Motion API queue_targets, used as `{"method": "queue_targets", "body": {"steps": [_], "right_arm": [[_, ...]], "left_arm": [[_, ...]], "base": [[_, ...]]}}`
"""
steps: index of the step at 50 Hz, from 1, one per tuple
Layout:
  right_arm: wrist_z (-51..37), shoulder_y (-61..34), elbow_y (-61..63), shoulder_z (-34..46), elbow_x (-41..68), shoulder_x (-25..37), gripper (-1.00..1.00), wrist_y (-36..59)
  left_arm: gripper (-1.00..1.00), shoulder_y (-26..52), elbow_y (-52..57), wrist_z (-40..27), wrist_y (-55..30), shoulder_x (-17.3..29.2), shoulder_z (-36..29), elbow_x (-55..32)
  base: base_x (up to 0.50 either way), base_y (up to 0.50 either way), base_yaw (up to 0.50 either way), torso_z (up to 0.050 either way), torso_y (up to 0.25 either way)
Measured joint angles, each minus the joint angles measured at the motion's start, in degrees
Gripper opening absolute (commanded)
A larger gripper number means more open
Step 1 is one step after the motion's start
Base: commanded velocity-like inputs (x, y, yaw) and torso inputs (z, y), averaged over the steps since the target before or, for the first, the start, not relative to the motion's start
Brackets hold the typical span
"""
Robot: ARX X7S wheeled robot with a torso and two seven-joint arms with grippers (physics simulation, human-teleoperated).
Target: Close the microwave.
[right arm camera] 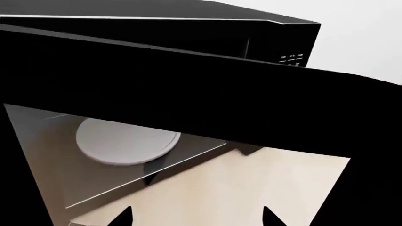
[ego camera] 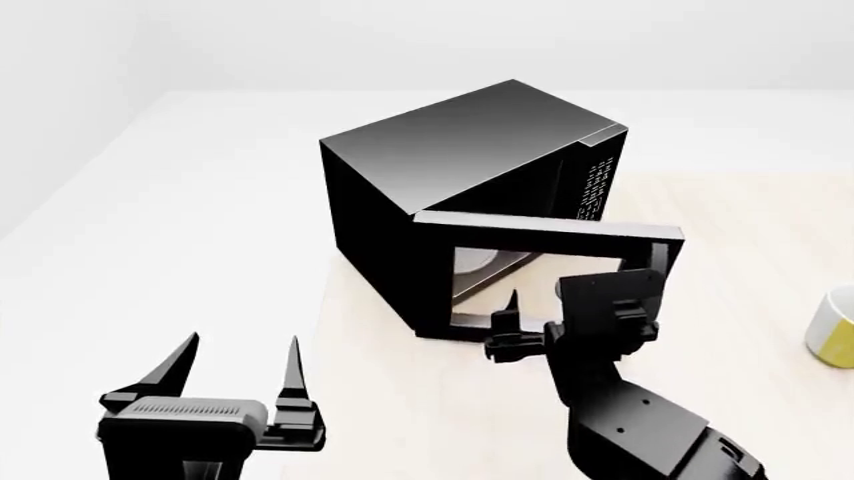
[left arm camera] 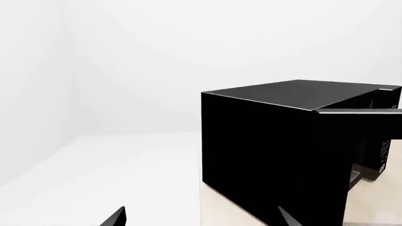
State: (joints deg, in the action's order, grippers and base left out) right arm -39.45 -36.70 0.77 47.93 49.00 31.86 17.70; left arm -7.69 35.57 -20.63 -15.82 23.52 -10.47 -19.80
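The microwave (ego camera: 454, 150) is a large glossy black box on the beige table. Its windowed door (ego camera: 547, 235) stands swung out, roughly half open. The white plate (ego camera: 487, 265) shows inside, and the keypad (ego camera: 594, 185) is on the right of the front. My right gripper (ego camera: 507, 325) is open and empty, close against the door's outer face. In the right wrist view the door window (right arm camera: 207, 183) fills the picture, with the plate (right arm camera: 125, 141) behind it and the right gripper (right arm camera: 197, 216) open. My left gripper (ego camera: 240, 345) is open and empty, left of and nearer than the microwave (left arm camera: 264, 150). It is also open in the left wrist view (left arm camera: 201, 216).
A white and yellow mug (ego camera: 834, 325) stands at the table's right edge. The beige table (ego camera: 747, 230) ends just left of the microwave, with white floor beyond.
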Motion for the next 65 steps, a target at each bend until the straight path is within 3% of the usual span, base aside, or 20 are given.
{"method": "queue_targets", "body": {"steps": [65], "right_arm": [[13.55, -11.07, -18.48, 2.86, -5.02, -4.36, 1.00, -0.22]], "left_arm": [[1.00, 0.50, -0.64, -0.66, 0.28, 0.61, -0.92, -0.47]], "base": [[0.00, 0.00, 0.00, 0.000, 0.000]]}}
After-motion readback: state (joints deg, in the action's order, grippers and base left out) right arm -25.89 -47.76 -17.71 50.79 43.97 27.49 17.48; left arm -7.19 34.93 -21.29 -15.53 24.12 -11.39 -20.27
